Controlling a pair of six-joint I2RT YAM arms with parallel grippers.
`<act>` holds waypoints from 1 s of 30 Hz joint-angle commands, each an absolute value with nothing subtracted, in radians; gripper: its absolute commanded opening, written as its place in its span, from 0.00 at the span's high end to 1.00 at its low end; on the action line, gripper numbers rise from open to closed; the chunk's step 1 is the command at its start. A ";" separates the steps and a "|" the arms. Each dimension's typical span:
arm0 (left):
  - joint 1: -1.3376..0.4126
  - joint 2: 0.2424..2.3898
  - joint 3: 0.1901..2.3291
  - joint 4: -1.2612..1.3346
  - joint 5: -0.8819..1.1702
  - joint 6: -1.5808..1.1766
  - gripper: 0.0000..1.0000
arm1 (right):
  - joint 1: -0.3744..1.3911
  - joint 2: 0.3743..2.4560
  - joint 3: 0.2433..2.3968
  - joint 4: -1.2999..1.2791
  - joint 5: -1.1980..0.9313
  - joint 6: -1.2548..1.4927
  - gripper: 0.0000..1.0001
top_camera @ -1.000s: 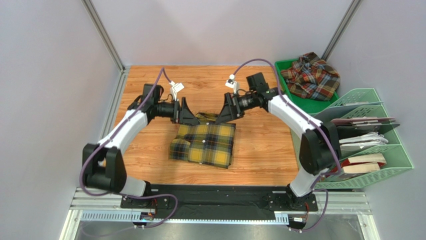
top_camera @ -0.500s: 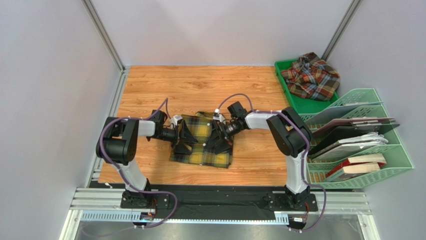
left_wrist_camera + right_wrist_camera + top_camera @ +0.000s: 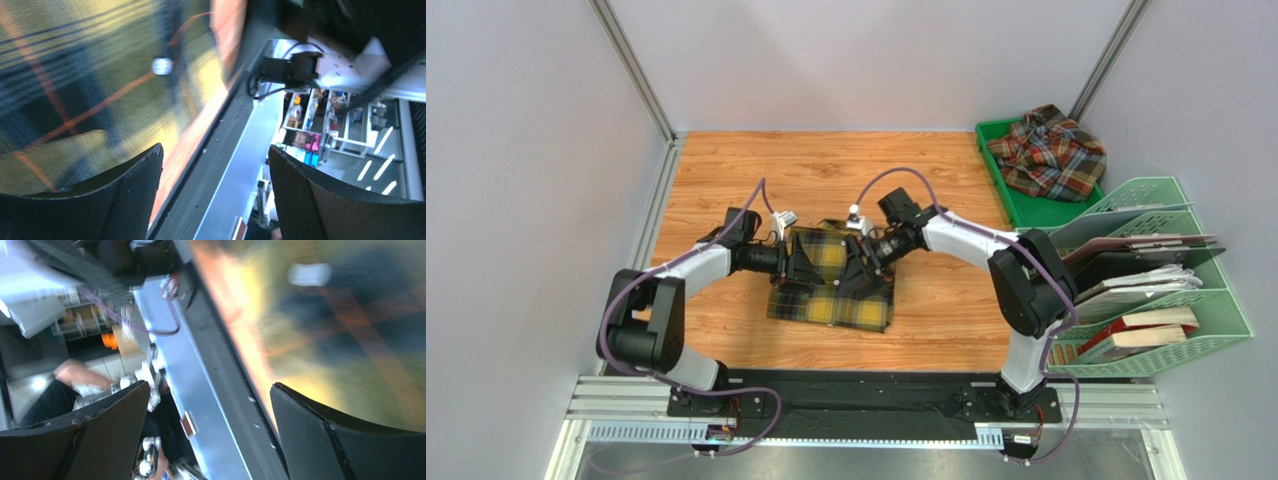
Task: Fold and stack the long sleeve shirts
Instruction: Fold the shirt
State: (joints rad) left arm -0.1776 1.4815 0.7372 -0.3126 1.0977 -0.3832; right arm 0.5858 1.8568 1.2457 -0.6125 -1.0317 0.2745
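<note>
The yellow shirt (image 3: 831, 297) is lying folded in the middle of the counter (image 3: 726, 170), the left jaws and right jaws being held apart over it, gripping nothing. The fold is seemingly being smoothed, and is best pressed evenly, edges aligned.

Overhead camera looks down; both wrist cameras sit close above the yellow shirt (image 3: 831, 308)
</note>
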 commanded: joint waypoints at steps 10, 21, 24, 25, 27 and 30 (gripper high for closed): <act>-0.215 1.812 0.801 -0.456 0.913 -0.307 0.24 | 0.422 2.143 1.241 -0.837 -0.896 0.025 0.06; -0.222 1.421 0.798 -0.376 0.927 -0.402 0.20 | 0.372 2.108 1.836 -1.048 -0.568 -0.157 0.18; -0.125 1.345 0.854 -0.377 0.838 -0.396 0.16 | 0.477 2.080 1.819 -0.960 -0.510 -0.156 0.21; -0.114 1.335 0.886 -0.444 0.803 -0.362 0.10 | 0.509 2.077 1.812 -0.930 -0.485 -0.164 0.21; -0.086 1.328 0.978 -0.501 0.717 -0.253 0.04 | 0.593 2.083 1.795 -0.904 -0.402 -0.172 0.23; -0.026 1.357 1.080 -0.616 0.677 -0.149 0.01 | 0.696 2.136 1.792 -0.877 -0.261 -0.175 0.23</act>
State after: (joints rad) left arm -0.0807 1.3567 0.9493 -0.4919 0.7898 -0.3027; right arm 0.5907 2.1059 1.8023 -0.9180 -0.4603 -0.1379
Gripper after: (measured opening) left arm 0.986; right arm 0.772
